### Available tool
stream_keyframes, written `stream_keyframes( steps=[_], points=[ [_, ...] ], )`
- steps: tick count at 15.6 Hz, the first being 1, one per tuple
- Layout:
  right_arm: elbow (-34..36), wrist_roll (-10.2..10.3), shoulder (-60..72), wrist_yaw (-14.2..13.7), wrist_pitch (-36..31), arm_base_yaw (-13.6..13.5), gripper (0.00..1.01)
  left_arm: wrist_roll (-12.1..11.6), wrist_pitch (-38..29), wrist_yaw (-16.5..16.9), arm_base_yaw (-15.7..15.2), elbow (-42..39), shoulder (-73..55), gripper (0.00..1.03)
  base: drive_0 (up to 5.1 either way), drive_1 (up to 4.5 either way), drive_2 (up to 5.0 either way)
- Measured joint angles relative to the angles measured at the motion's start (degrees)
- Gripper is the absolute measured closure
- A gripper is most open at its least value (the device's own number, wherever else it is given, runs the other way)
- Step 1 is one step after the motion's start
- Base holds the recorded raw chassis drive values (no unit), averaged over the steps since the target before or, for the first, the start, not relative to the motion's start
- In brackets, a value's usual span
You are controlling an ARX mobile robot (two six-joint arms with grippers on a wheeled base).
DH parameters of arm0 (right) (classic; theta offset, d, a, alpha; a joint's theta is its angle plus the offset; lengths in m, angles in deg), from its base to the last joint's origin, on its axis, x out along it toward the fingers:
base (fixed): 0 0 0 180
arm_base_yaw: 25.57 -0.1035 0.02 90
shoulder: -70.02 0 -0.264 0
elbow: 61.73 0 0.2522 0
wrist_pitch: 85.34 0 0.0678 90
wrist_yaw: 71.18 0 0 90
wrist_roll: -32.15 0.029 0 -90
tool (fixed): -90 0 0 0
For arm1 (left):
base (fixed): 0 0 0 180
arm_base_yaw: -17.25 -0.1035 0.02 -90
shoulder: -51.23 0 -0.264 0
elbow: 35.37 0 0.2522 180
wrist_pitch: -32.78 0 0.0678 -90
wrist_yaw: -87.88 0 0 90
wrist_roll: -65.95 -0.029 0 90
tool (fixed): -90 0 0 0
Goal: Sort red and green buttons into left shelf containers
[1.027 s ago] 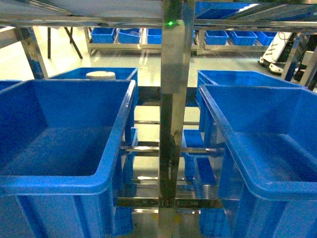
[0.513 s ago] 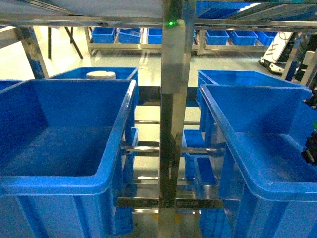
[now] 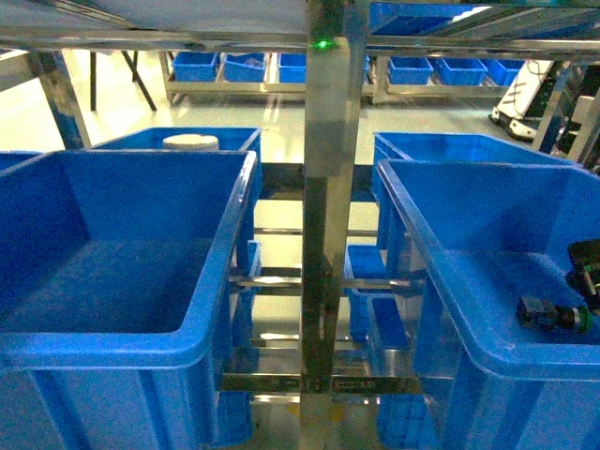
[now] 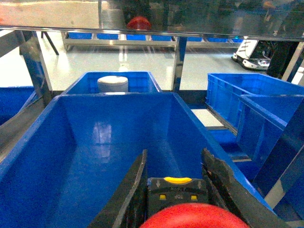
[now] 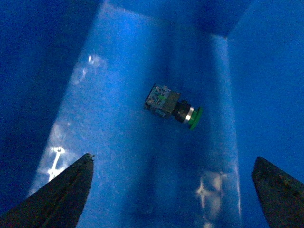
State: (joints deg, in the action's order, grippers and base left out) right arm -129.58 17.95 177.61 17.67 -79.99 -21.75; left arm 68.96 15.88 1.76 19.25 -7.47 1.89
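The red button (image 4: 192, 216) has a red mushroom cap and a dark body with yellow marks. My left gripper (image 4: 173, 159) is shut on it, above the inside of the left deep blue bin (image 4: 28, 137). The head view shows this bin (image 3: 220, 272) with nothing in it and does not show the left gripper. The green button (image 5: 173, 107) lies on its side on the floor of the right deep bin (image 3: 422, 244), also seen as the green button (image 3: 553, 316) from the head. My right gripper (image 5: 173, 158) hangs open above it, holding nothing, and only a dark part of it (image 3: 587, 265) shows at the head view's right edge.
A steel shelf post (image 3: 328, 187) stands between the two bins. A shelf rail (image 4: 142, 31) runs close overhead. Behind the left bin sits a smaller blue bin holding a white round object (image 3: 190, 142). More blue bins (image 3: 450, 70) line the far racks.
My right gripper came in from the right over the right bin. The green button, absent before, now lies loose on that bin's floor. The left bin looks the same.
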Motion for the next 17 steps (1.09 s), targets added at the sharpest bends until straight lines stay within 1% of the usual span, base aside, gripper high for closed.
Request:
stream_keyframes(
  steps=[1, 2, 3, 5, 6, 7, 8, 9, 10, 11, 12, 13, 14, 17],
  points=[
    [2.58, 0.22, -3.32, 0.22, -3.48, 0.24, 0.01, 0.0, 0.02, 0.02, 0.0, 0.0, 0.0, 0.74, -0.1, 4.23, -4.4],
    [5.25, 0.2, -6.56, 0.96, -6.84, 0.33, 0.04, 0.0, -0.02, 0.02, 0.0, 0.0, 0.0, 0.74, -0.1, 4.23, -4.4],
    [9.16, 0.15, -10.67, 1.84, -10.38, 0.35, 0.03, 0.0, 0.02, 0.02, 0.0, 0.0, 0.0, 0.74, -0.1, 4.23, -4.4],
    [17.73, 0.22, -18.69, 3.5, -14.64, 0.37, 0.03, 0.0, 0.0, 0.02, 0.0, 0.0, 0.0, 0.74, -0.1, 4.23, -4.4],
    [23.23, 0.44, -23.76, 5.62, -18.45, 0.37, 0.03, 0.0, 0.0, 0.02, 0.0, 0.0, 0.0, 0.74, -0.1, 4.23, -4.4],
    [28.04, 1.25, -28.72, 7.06, -21.97, 0.48, 0.03, 0.0, 0.02, 0.0, 0.0, 0.0, 0.0, 0.74, -0.1, 4.23, -4.4],
    [33.18, 2.16, -35.1, 8.72, -24.09, 0.9, 0.03, 0.0, 0.0, 0.02, 0.0, 0.0, 0.0, 0.74, -0.1, 4.23, -4.4],
    [37.83, 3.26, -41.18, 10.29, -23.65, 1.55, 0.03, 0.0, 0.04, 0.02, 0.0, 0.0, 0.0, 0.74, -0.1, 4.23, -4.4],
    [41.35, 3.52, -45.72, 11.54, -22.14, 2.38, 0.03, 0.0, 0.0, 0.0, 0.0, 0.0, 0.0, 0.74, -0.1, 4.23, -4.4],
    [44.5, 3.69, -50.99, 13.11, -19.37, 3.87, 0.03, 0.0, 0.0, 0.0, 0.0, 0.0, 0.0, 0.74, -0.1, 4.23, -4.4],
    [46.29, 3.87, -55.69, 14.32, -17.09, 5.22, 0.03, 0.0, 0.02, 0.0, 0.0, 0.0, 0.0, 0.74, -0.1, 4.23, -4.4],
    [47.45, 3.8, -61.0, 14.93, -14.03, 6.1, 0.03, 0.0, 0.0, 0.02, 0.0, 0.0, 0.0, 0.74, -0.1, 4.23, -4.4],
    [48.17, 3.61, -64.43, 14.95, -12.48, 6.38, 0.03, 0.0, 0.0, 0.02, 0.0, 0.0, 0.0, 0.74, -0.1, 4.23, -4.4],
    [48.24, 3.61, -64.24, 14.97, -12.28, 6.34, 0.03, -0.02, 0.07, 0.02, 0.02, 0.0, -0.09, 0.74, -0.1, 4.23, -4.4]
  ],
)
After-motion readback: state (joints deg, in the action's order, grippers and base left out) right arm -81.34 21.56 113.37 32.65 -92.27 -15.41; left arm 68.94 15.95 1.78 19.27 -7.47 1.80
